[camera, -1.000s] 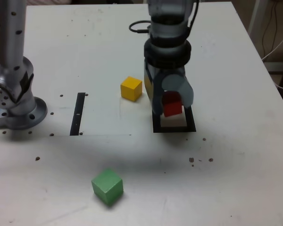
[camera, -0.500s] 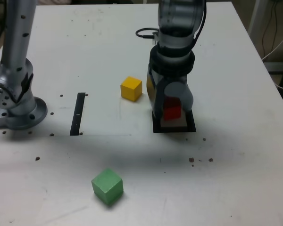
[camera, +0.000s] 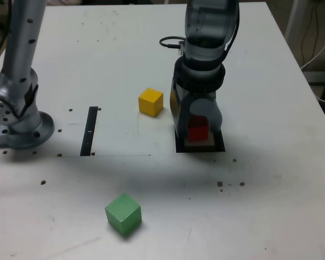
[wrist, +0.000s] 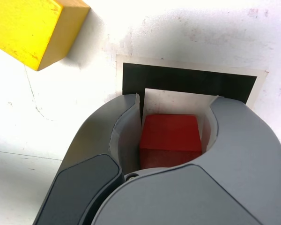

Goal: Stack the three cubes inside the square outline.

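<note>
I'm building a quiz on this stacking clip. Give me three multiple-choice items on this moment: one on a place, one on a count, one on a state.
1. Where is the red cube?
A. Beside the green cube
B. Over the square outline
C. On the yellow cube

2. How many cubes lie on the table away from the tool?
A. None
B. Two
C. Three

3. What is the tool doing?
A. Holding the red cube
B. Holding nothing
C. Holding the yellow cube

Answers:
1 B: in both views the red cube sits above the outline's pale centre.
2 B: the yellow cube and green cube lie untouched.
3 A: the wrist view shows both fingers flanking it.
</note>
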